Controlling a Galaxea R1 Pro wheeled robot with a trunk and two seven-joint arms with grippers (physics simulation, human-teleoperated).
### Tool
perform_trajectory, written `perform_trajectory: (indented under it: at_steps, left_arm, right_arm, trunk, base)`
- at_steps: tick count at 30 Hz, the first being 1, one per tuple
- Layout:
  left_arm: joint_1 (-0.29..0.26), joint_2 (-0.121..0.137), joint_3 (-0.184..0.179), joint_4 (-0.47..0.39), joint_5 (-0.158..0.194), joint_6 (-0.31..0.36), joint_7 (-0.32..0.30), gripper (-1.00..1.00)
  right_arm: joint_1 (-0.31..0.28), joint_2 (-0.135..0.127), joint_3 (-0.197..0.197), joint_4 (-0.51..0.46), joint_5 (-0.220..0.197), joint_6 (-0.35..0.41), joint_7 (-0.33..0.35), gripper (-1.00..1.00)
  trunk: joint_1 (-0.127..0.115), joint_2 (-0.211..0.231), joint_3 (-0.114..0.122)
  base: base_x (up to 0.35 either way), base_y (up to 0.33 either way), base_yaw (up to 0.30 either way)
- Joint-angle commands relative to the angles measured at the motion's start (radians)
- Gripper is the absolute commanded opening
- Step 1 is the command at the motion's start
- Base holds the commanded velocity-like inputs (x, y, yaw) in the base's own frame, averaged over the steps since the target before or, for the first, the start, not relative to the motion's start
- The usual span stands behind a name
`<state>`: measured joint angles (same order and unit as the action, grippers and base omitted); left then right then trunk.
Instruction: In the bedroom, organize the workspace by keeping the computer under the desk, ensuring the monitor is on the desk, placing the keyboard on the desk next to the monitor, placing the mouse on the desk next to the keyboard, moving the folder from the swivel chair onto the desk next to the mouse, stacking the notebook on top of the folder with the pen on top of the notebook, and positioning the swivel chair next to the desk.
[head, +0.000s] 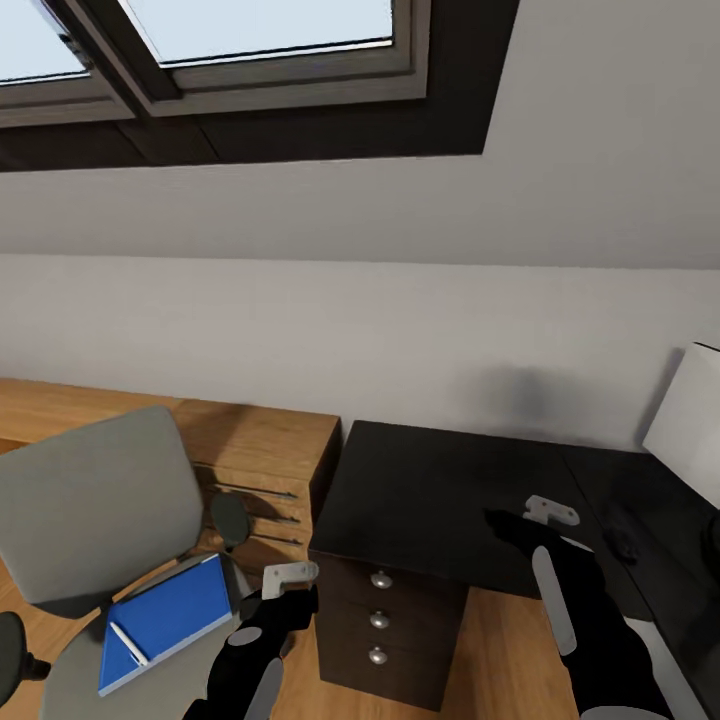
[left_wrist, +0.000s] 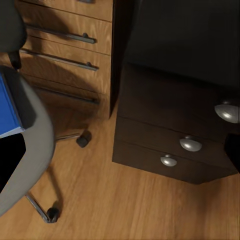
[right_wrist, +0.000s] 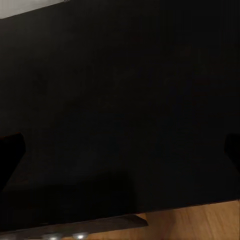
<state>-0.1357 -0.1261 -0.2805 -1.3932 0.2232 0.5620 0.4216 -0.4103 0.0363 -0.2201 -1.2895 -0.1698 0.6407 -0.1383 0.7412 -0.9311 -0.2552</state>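
The blue folder (head: 165, 620) lies flat on the seat of the grey swivel chair (head: 95, 505) at near left, with the whitish pen (head: 129, 643) resting on it. To its right stands the black surface (head: 440, 495), three silver-knobbed drawers beneath. The monitor (head: 688, 420) shows its white back at far right. No writing is legible. Both end effectors, left (head: 290, 578) and right (head: 550, 512), are open.
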Motion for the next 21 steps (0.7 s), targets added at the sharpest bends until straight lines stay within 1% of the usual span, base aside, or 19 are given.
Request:
perform_trajectory:
  at_steps: [1, 5, 9, 21]
  left_arm:
    - [-0.001, 0.000, -0.002, -0.001, 0.011, 0.002, 0.010, 1.00]
    - [-0.001, 0.000, -0.002, -0.001, 0.011, 0.002, 0.009, 1.00]
    - [-0.001, 0.000, -0.002, -0.002, 0.011, 0.002, 0.009, 1.00]
    - [-0.001, 0.000, -0.002, -0.004, 0.012, 0.002, 0.009, 1.00]
  right_arm:
    - [-0.001, 0.001, -0.001, -0.002, -0.010, 0.004, -0.007, 1.00]
    - [-0.001, 0.001, -0.001, -0.002, -0.009, 0.003, -0.009, 1.00]
    - [-0.001, 0.001, -0.002, -0.002, -0.008, 0.002, -0.010, 1.00]
    - [-0.001, 0.000, -0.002, -0.001, -0.006, -0.002, -0.012, 1.00]
  trunk:
    - [0.000, -0.001, -0.001]
    - [0.000, -0.001, -0.001]
    - [0.000, -0.001, 0.000]
    - [0.000, -0.001, 0.005]
  base:
    - [0.035, -0.022, -0.064]
    - [0.021, -0.013, -0.099]
    - [0.009, -0.005, -0.167]
    - [0.002, -0.001, -0.230]
